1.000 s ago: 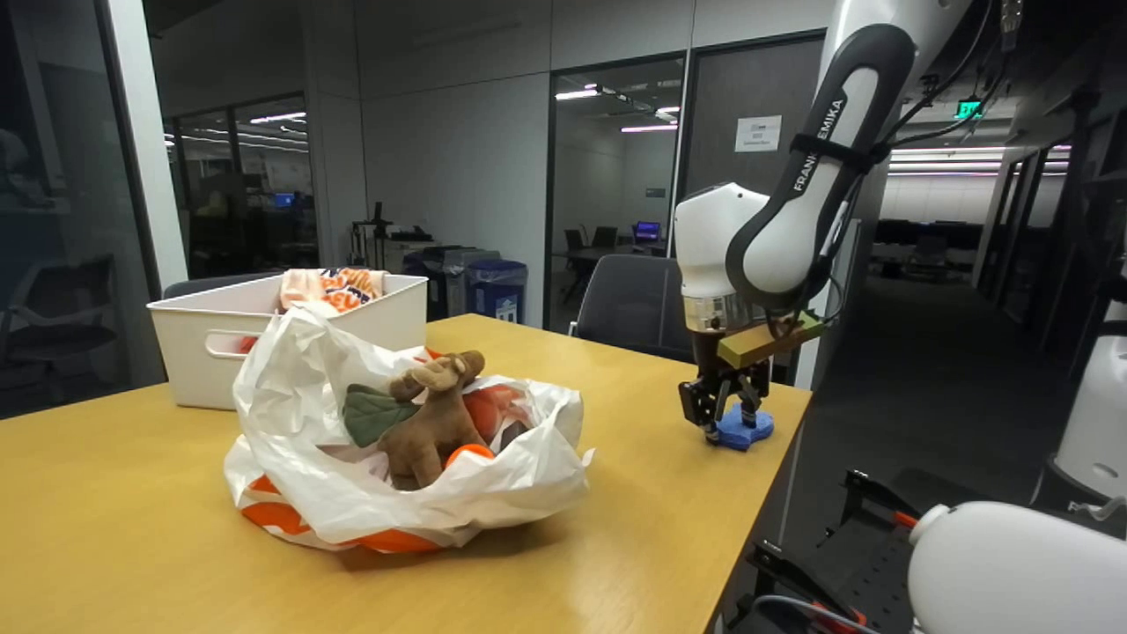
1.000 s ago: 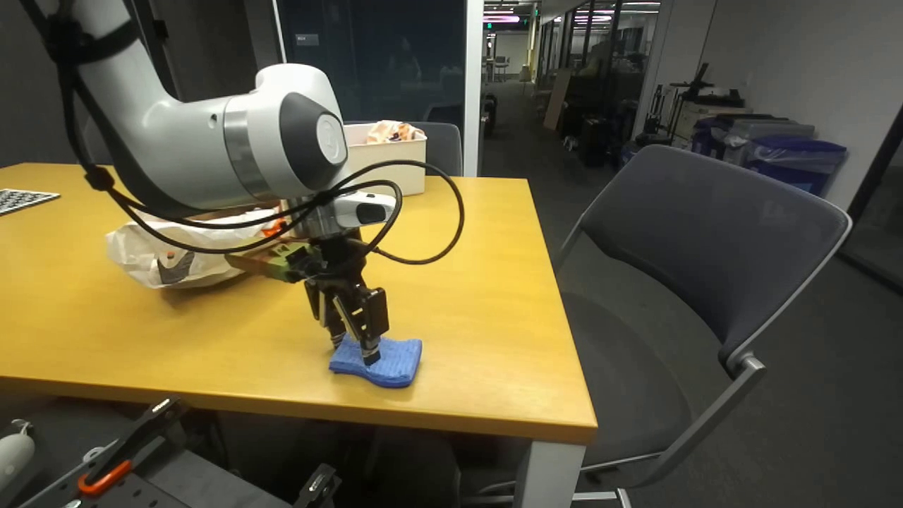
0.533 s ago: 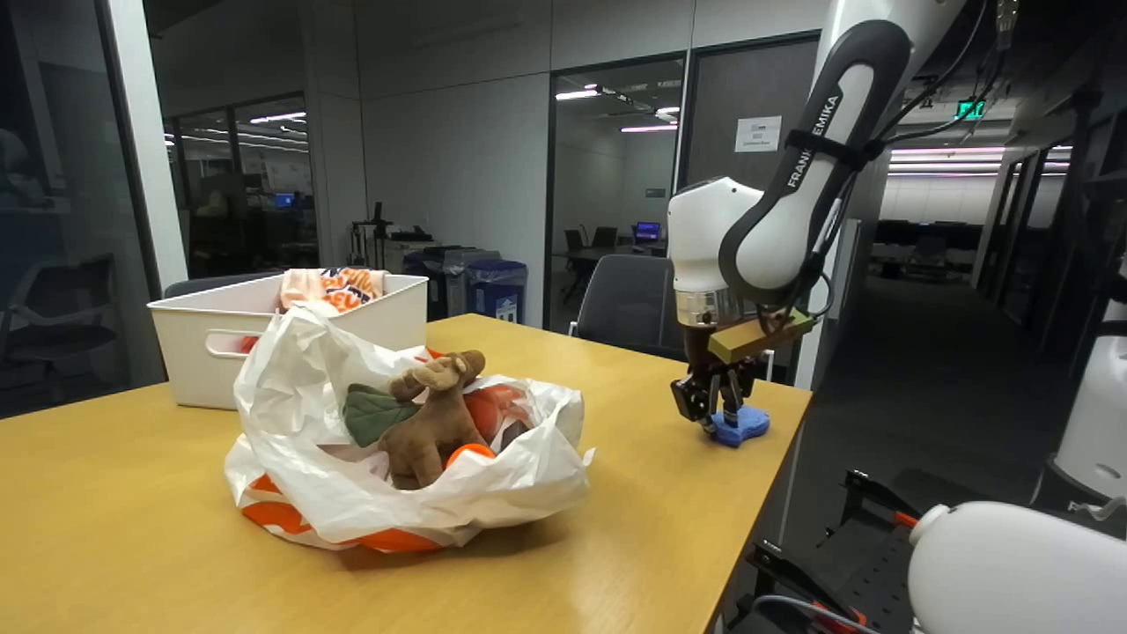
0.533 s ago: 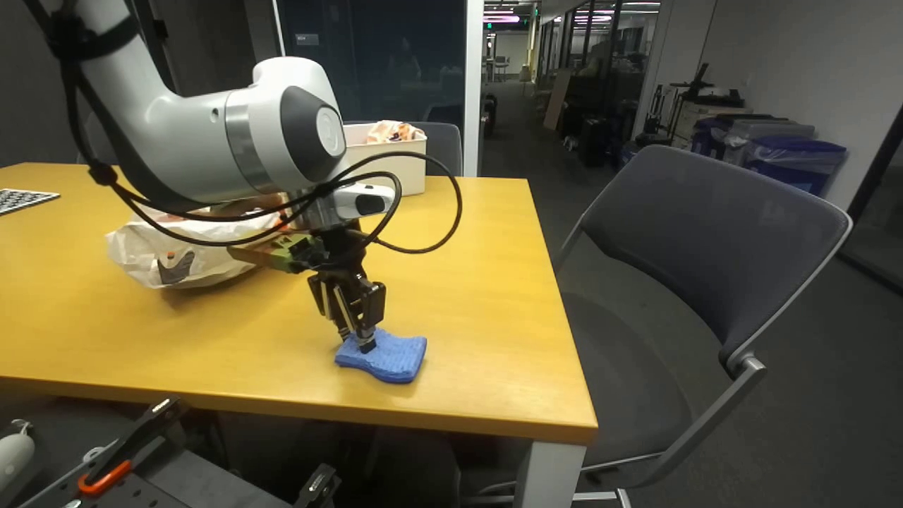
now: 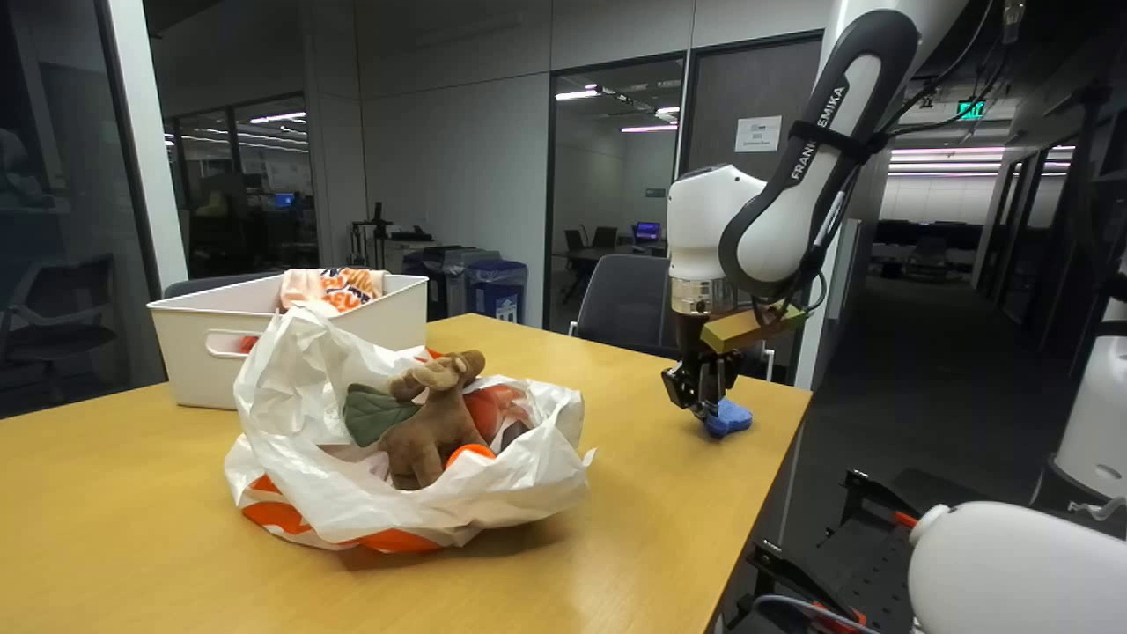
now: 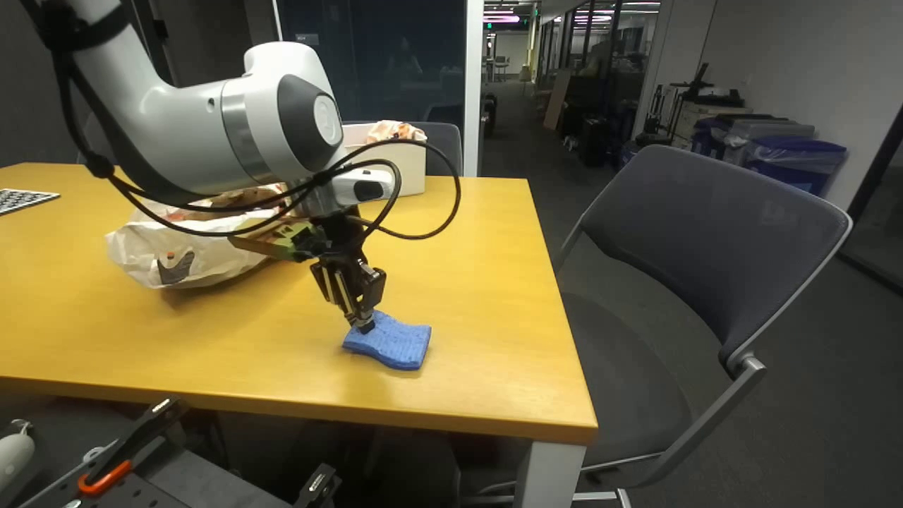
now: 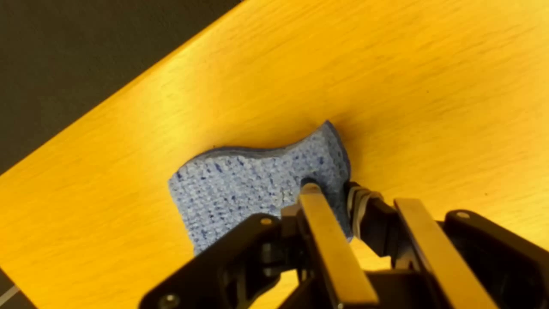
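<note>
Near a table (image 6: 515,339) corner, the sponge (image 7: 231,193) has one end inside the end effector (image 7: 330,189); in an exterior view, the bag (image 5: 493,500) lies before the bin (image 5: 198,377).

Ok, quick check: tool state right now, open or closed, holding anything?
Tool: closed, pinching one end of the blue sponge.

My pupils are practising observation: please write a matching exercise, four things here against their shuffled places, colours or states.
Things
1. sponge
2. plush moose
3. storage bin
4. plastic bag

Clues
A. holding a printed cloth
B. blue, one end gripped by the claw
C. white and orange, crumpled
D. brown, inside the bag

Pairs: 1-B; 2-D; 3-A; 4-C
</note>
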### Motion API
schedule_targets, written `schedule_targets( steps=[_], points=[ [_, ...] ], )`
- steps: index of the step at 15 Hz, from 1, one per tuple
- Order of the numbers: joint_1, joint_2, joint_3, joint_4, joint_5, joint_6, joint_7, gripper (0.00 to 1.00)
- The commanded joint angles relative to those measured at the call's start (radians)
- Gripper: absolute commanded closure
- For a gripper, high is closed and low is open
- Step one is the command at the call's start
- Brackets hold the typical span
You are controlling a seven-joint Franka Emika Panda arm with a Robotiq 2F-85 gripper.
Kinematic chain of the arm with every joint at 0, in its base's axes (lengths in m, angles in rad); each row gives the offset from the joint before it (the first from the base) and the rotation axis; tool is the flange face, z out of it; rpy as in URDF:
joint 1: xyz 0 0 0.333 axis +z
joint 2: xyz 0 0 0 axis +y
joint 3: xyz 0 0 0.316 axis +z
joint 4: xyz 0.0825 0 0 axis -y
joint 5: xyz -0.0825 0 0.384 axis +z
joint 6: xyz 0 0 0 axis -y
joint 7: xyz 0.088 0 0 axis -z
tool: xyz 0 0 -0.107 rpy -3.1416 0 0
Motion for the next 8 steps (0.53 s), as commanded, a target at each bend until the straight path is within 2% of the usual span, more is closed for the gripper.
schedule_targets(
  steps=[1, 5, 8],
  points=[
    [0.010, -0.112, -0.005, -0.024, -0.084, 0.025, 0.061, 0.94],
    [0.007, -0.250, 0.017, -0.033, -0.208, 0.044, 0.125, 0.94],
    [0.028, -0.371, 0.055, -0.051, -0.246, 0.074, 0.132, 0.94]
  ],
)
